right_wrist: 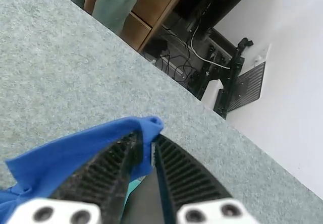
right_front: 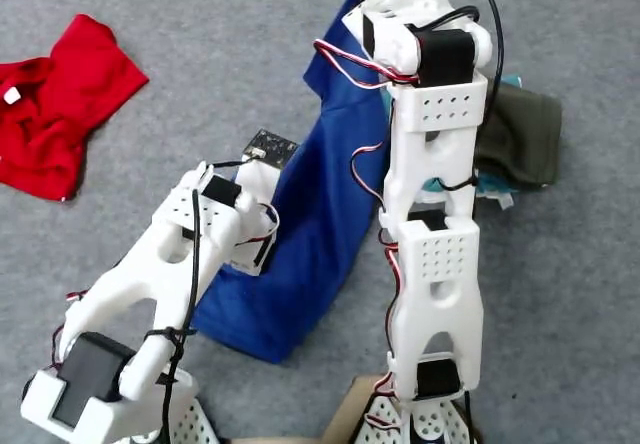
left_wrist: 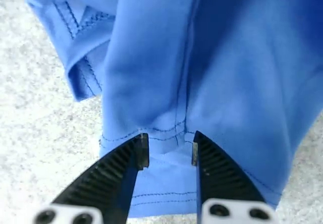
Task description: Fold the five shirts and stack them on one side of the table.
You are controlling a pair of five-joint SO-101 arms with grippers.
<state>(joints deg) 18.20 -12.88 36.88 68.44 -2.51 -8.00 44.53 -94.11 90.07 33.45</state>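
Red shirt [right_front: 60,104]: crumpled, unfolded, at the far left of the surface [right_front: 560,294], well apart from both arms.

Left gripper [left_wrist: 169,151]: at the near hem of the blue shirt. Jaws are narrowly parted, one on each side of the stitched hem and not yet closed on it.

Blue shirt [right_front: 320,214]: mid-surface, drawn out as a long band. Its long axis runs from the near left to the far right, so it lies slantwise between the two arms. The hem end points toward the arm bases, the other end toward the far edge.

Right gripper [right_wrist: 146,148]: at the far end of the band, jaws pinched on a corner of blue cloth, which it holds above the surface.

Dark green shirt [right_front: 525,134]: folded, on the right side, lying over teal cloth [right_front: 492,192]; judged to be the stack begun.

Step in hand: judged to be the blue shirt's fold. The next move calls for the left jaws to close on the hem, so that both ends are held before the cloth is laid over.
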